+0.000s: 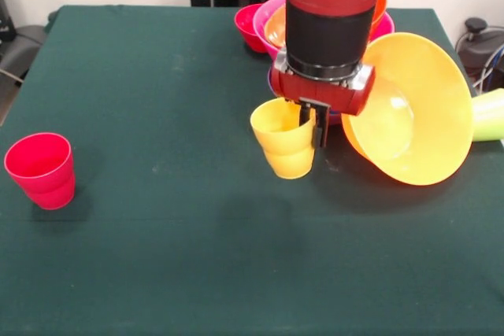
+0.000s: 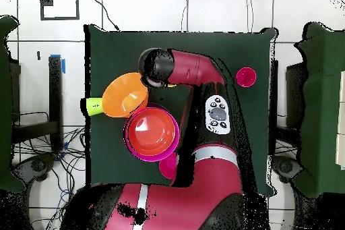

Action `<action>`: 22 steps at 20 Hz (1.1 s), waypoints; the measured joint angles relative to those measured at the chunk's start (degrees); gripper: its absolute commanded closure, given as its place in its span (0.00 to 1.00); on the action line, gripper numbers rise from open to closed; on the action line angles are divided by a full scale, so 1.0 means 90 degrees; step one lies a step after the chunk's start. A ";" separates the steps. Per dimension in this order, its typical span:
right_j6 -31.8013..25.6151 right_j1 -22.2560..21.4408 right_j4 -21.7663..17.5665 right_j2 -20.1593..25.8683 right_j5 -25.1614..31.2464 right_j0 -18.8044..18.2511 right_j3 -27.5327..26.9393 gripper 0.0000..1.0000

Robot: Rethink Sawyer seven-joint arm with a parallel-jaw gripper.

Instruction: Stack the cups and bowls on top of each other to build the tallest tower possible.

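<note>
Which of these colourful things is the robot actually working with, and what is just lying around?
Part of the job:
yellow cup, held by the gripper
red cup
green cup
tilted orange bowl
nested pink bowl
small red bowl

Just lying about:
cables on the floor
green tablecloth

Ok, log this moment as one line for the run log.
gripper: shut on yellow cup, lifted | light orange bowl: tilted on its side | red cup: upright, apart | tower: purple bowl outermost
</note>
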 measured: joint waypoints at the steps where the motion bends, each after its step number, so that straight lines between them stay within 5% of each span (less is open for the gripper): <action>1: 0.0000 -0.0027 0.0020 0.0000 0.0078 0.0000 -0.0030 1.00; 22: 0.0000 -0.0610 0.0465 -0.0007 0.1918 0.0018 -0.0969 1.00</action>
